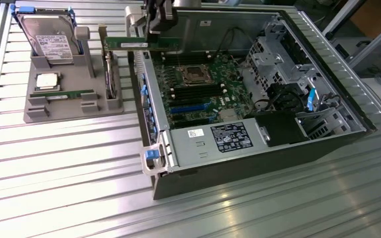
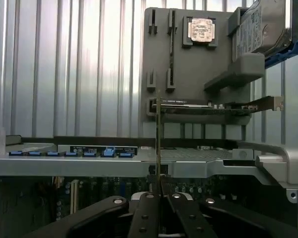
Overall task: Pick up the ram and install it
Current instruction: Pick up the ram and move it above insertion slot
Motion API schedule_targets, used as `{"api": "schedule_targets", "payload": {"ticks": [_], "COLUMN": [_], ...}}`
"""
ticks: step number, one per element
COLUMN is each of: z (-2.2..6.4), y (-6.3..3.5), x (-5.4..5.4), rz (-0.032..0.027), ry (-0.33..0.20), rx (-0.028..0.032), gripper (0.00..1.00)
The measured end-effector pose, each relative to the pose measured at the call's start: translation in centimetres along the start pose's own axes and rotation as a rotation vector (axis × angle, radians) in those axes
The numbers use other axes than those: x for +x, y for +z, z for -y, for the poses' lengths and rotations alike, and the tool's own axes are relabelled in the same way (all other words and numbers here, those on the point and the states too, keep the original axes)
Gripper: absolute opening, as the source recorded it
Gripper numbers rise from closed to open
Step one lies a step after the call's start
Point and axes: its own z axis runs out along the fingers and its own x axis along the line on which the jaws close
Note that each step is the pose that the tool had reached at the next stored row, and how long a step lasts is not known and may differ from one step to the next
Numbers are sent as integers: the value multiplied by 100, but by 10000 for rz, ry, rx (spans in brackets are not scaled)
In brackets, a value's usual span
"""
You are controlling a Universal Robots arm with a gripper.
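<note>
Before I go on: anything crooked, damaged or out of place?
Nothing stands out. The ram sits straight in the shut gripper over the case edge; the spare stick, processor and hard drive sit in their gray tray.

An open computer case [image 1: 243,166] sits beside a grey tray [image 1: 71,106] holding a hard drive [image 1: 48,34] and processor [image 1: 47,81].

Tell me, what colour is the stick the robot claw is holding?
The ram is green. The exterior view shows it best, held in the gripper.
</note>
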Motion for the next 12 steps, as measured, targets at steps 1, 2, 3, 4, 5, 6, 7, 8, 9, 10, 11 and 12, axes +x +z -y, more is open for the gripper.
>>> {"api": "schedule_targets", "payload": {"ticks": [1, 2, 3, 4, 5, 6, 7, 8, 9, 10, 11, 12], "z": [69, 192, 279, 403, 519, 605, 696, 780, 899, 1061, 1121, 1156], "y": [-7, -20, -28, -38, -40, -39, -38, -37, -27, -4, 49, 88], "x": [1, 4, 6, 9, 12, 14, 16, 18, 21, 26, 29, 31], "rz": [10, 30, 44, 61, 69, 74, 80, 84, 90, 97, 123, 133], "ry": [1, -1, 0, 2, 3, 3, 6, 7, 7, 10, 110, 170], "rx": [-36, -104, -156, -233, -305, -363, -424, -480, -535, -598, -599, -597], "gripper": [12, 12, 12, 12, 12, 12, 12, 12, 12, 12, 12, 12]}}
